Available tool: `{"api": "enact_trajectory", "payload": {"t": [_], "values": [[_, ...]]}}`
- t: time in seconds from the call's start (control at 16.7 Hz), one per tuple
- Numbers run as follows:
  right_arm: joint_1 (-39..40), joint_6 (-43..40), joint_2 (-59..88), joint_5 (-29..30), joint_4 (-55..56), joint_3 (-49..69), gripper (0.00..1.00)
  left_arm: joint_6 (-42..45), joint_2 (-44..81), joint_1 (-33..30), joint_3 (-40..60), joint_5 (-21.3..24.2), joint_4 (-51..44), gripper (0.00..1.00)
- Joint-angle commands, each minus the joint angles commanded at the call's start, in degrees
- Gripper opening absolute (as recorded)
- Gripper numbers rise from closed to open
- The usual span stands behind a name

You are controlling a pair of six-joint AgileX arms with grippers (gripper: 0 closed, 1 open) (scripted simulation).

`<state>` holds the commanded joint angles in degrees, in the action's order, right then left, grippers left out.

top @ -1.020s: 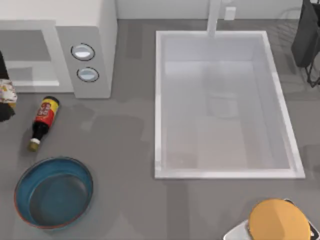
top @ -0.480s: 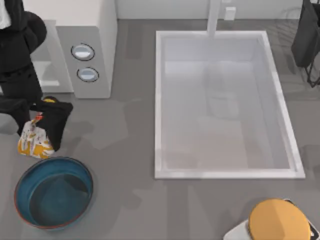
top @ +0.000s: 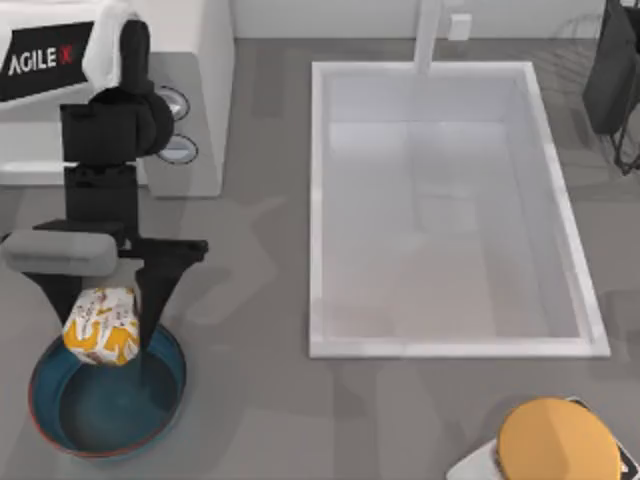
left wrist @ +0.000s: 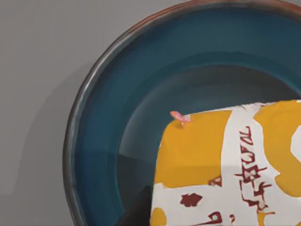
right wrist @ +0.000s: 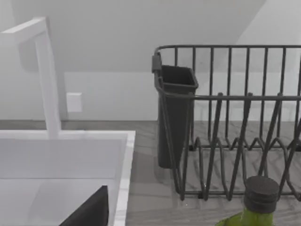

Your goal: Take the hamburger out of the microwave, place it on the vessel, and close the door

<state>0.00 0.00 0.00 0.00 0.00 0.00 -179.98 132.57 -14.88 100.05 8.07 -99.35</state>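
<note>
My left gripper point(top: 103, 322), at the table's near left, is clamped on the hamburger point(top: 101, 326) and holds it over the far rim of the vessel point(top: 60, 425), just near of the microwave point(top: 205, 100).

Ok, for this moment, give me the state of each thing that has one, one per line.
hamburger: wrapped, gripped, held over the vessel's far rim.
left pincer: shut on the hamburger.
vessel: upright, nothing resting inside yet.
sink: basin dry, nothing in it.
bottle: capped.
</note>
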Motion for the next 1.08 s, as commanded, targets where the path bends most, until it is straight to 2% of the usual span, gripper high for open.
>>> {"api": "enact_trajectory", "payload": {"t": [0.48, 1.08], "values": [[0.0, 0.0, 0.0, 0.0, 0.0, 0.0, 1.0, 0.17, -0.51, 0.24, -0.85, 0.06, 0.6, 0.0], [0.0, 0.0, 0.0, 0.0, 0.0, 0.0, 1.0, -0.46, -3.67, -0.5, -10.11, 0.41, 7.51, 0.0]]}}
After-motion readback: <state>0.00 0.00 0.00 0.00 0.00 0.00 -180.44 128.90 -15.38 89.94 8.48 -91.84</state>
